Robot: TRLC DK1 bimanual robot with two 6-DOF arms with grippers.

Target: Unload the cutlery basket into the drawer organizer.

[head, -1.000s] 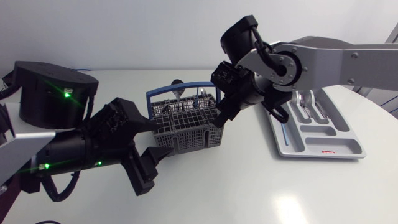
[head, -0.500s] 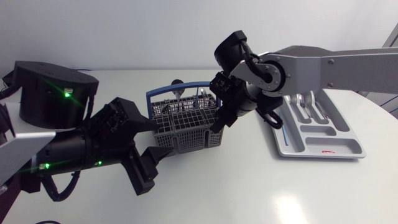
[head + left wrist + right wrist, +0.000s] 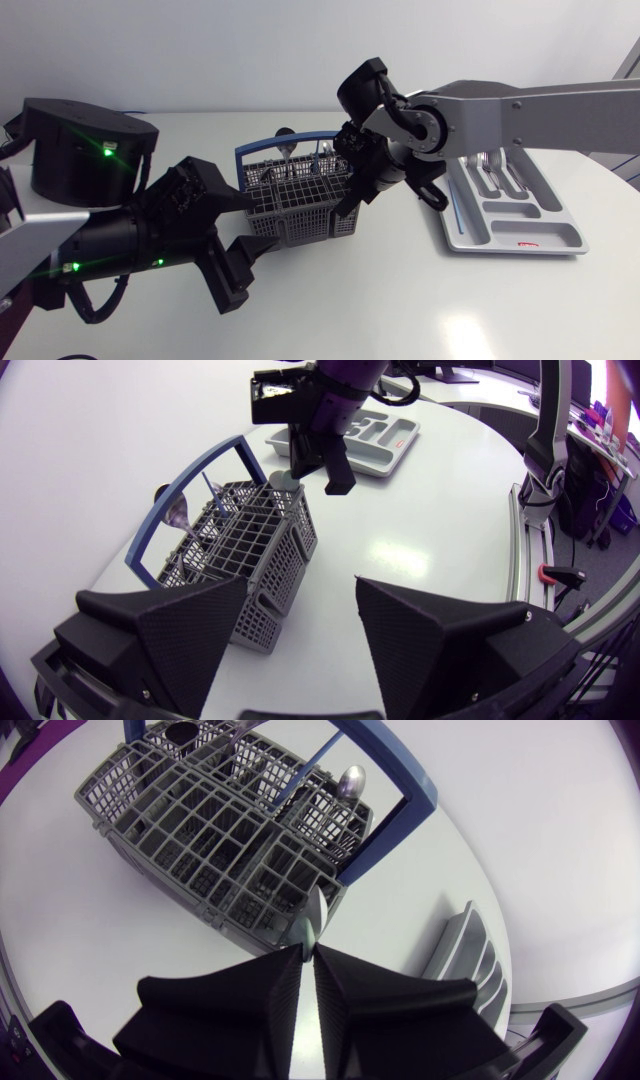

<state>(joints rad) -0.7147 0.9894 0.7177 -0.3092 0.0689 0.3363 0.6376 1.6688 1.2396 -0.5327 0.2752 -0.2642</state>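
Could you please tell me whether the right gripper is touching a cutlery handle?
Touching: in the right wrist view the right gripper has both fingers pinching the pale green handle.

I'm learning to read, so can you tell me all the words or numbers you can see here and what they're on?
A red mark on the drawer organizer, near its front edge: too small to read.
On the cutlery basket and the cutlery piece in the right gripper: no words or numbers show.
The green lights on the left arm: just lights, not signs.
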